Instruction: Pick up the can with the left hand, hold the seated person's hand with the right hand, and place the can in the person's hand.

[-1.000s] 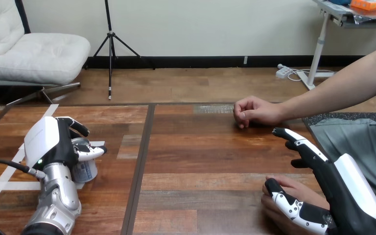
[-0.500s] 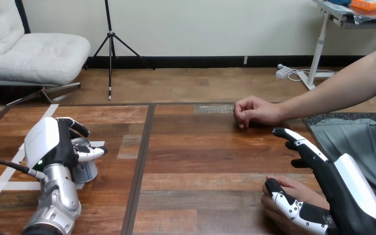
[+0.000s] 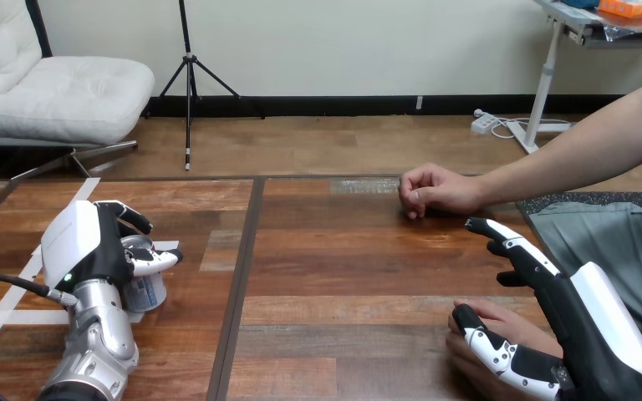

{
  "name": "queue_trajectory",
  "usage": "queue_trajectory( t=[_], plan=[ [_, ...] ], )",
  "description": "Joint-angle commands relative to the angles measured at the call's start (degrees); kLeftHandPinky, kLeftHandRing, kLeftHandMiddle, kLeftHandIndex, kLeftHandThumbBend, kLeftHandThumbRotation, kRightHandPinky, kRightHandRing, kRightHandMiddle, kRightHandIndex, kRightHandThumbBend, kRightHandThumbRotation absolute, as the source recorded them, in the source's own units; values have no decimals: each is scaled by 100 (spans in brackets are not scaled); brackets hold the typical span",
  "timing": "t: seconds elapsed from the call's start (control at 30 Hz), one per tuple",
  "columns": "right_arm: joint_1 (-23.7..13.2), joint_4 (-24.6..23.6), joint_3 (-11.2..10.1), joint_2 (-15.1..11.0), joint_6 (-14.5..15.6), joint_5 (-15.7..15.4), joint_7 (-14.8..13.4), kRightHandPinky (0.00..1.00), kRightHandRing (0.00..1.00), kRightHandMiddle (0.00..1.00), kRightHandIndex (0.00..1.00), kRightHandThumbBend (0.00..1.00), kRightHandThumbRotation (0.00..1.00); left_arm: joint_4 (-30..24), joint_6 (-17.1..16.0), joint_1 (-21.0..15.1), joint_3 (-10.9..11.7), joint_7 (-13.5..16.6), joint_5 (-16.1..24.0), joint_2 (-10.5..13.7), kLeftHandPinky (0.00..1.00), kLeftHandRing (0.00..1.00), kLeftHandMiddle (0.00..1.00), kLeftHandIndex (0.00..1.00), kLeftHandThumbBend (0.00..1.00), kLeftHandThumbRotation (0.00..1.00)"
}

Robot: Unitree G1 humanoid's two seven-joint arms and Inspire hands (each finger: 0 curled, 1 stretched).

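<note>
At bench left, the left hand grips the can, not yet lifted; the right hand lies open over the person's near hand; handover remains.

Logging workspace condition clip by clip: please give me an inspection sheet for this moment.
Surface: brown wooden plank table, with strips of white tape at its left.
Job's things: silver-and-blue metal can upright by the tape; person's hand at the view's lower right, lying under the right hand's thumb.
Clutter: nothing seen.
Hands: black-and-white left hand curled round the can; right hand with fingers straight and thumb across the person's hand, no grip seen.
Cables: black cables by the left hand's wrist, at the view's lower left.
Surroundings: person's other hand, loosely closed, resting on the table's far right.
</note>
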Motion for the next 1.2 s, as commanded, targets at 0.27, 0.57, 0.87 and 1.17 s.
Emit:
queue_trajectory(
  t=[0.27, 0.57, 0.87, 1.17],
  plan=[
    [-316, -188, -68, -96, -94, 52, 1, 79, 90, 92, 89, 35, 0, -101, -129, -145, 51, -54, -65, 116, 42, 47, 51, 49, 74, 0],
    [-335, -181, -65, -99, -85, 92, 22, 79, 90, 92, 89, 36, 0, -131, -141, -134, 39, 7, -68, 106, 45, 47, 50, 50, 74, 0],
    [-360, -166, -61, -120, -90, 27, 11, 80, 90, 92, 89, 36, 0, -189, -224, -124, 64, -2, -125, 99, 47, 47, 50, 50, 74, 0],
    [-373, -168, -56, -110, -72, 35, 9, 80, 89, 92, 88, 36, 0, -267, -358, -114, 41, 54, -90, 109, 46, 46, 48, 50, 75, 0]
  ],
)
